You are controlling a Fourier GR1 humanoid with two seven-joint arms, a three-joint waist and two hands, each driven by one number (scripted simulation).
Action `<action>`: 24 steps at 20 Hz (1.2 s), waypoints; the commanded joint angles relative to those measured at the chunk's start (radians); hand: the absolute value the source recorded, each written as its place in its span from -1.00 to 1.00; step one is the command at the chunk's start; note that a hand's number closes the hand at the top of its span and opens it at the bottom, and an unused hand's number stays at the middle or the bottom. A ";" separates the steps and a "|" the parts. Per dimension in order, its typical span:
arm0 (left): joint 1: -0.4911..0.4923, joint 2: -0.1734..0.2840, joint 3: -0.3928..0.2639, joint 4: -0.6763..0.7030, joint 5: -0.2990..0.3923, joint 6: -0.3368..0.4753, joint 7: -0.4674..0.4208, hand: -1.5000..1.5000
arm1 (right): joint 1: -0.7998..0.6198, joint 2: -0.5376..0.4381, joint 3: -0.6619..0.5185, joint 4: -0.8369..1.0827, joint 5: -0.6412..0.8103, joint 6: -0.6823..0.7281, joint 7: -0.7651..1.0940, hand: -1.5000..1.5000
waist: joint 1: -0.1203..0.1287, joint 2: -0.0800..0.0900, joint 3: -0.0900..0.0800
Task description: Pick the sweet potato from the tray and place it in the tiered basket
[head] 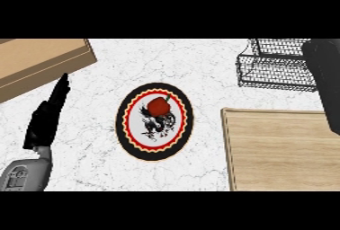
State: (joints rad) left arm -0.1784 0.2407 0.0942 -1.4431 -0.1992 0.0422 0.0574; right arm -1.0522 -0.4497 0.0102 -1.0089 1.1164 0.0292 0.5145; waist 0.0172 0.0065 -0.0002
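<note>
I see no sweet potato; right hand (327, 85), grip indiscernible, possibly holding it, sits beside tiered basket (272, 67) upper right

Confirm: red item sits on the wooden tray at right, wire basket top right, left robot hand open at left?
Not quite. In the head view the red item sits on the patterned plate, not the wooden tray. Wire basket and open left robot hand are as stated.

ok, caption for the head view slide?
Left hand open beside rooster-patterned plate; black wire tiered basket and pale wooden tray at right.
</note>
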 commanded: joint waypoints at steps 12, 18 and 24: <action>-0.026 0.000 0.006 -0.039 -0.010 -0.013 0.063 0.00 | -0.003 -0.037 -0.136 0.292 -0.114 -0.041 -0.309 1.00 | -0.006 -0.004 0.000; 0.037 -0.011 -0.016 -0.083 -0.033 -0.003 0.055 0.00 | 0.003 -0.038 -0.268 0.381 -0.236 0.023 -0.247 -1.00 | -0.002 -0.006 0.001; 0.026 0.002 0.035 -0.017 0.013 -0.030 -0.015 0.00 | -0.018 -0.064 -0.330 0.466 -0.283 -0.077 -0.372 -1.00 | 0.004 0.000 0.001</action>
State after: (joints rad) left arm -0.1702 0.2370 0.1114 -1.4717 -0.2074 0.0294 0.0784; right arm -1.0487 -0.5035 -0.2637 -0.5756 0.8824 -0.0122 0.1790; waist 0.0177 0.0049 0.0000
